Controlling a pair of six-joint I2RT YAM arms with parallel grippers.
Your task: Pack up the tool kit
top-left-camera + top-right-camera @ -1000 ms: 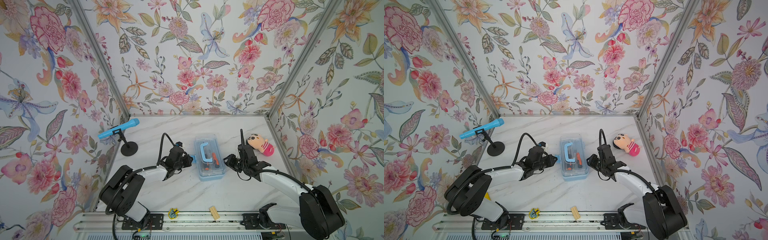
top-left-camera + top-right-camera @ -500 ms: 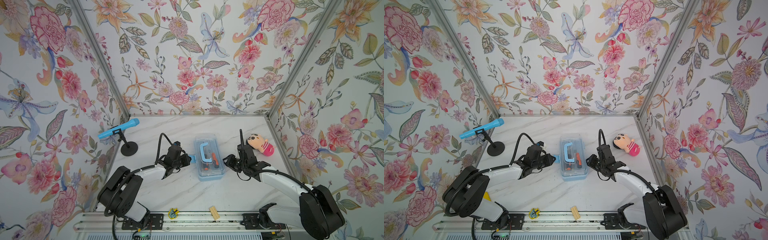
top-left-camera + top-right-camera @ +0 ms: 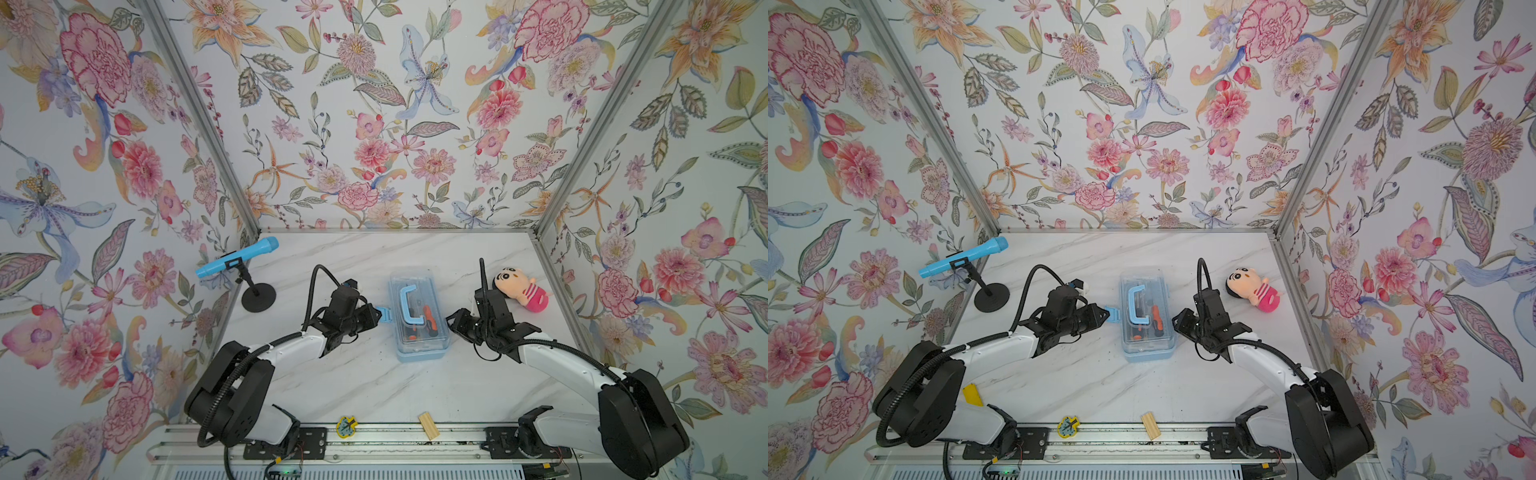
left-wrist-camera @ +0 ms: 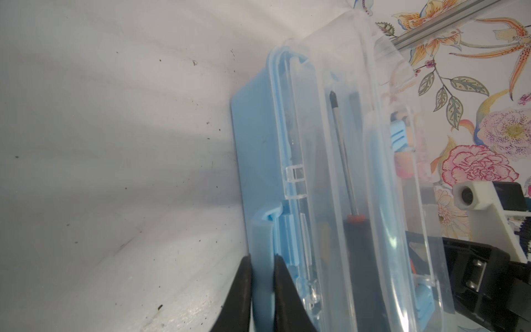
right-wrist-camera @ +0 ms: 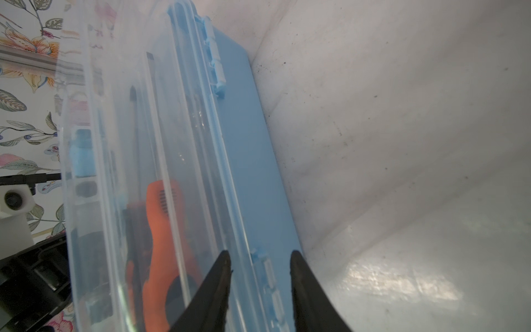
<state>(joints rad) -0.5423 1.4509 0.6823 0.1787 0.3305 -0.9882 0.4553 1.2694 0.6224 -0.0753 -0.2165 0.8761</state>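
Clear-lidded tool box (image 3: 419, 340) at the middle of the bench (image 3: 365, 386).
The left gripper (image 3: 376, 316) touches its blue latch (image 3: 385, 314); the right gripper (image 3: 451, 322) is just beside.

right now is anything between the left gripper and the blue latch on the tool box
Nothing visible does. The left gripper is shut on the blue latch, which sticks out from the side of the closed tool box.

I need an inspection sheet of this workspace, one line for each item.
Surface: marble table, dark specks.
Job's things: box lid down, screwdrivers inside, latch sticking out.
Clutter: mic, doll, block, yellow piece.
Grippers: left gripper shut on latch; right gripper with jaws apart astride box rim, grip unclear.
Cables: a cable loops above each arm, clear of box.
Surroundings: floral walls.
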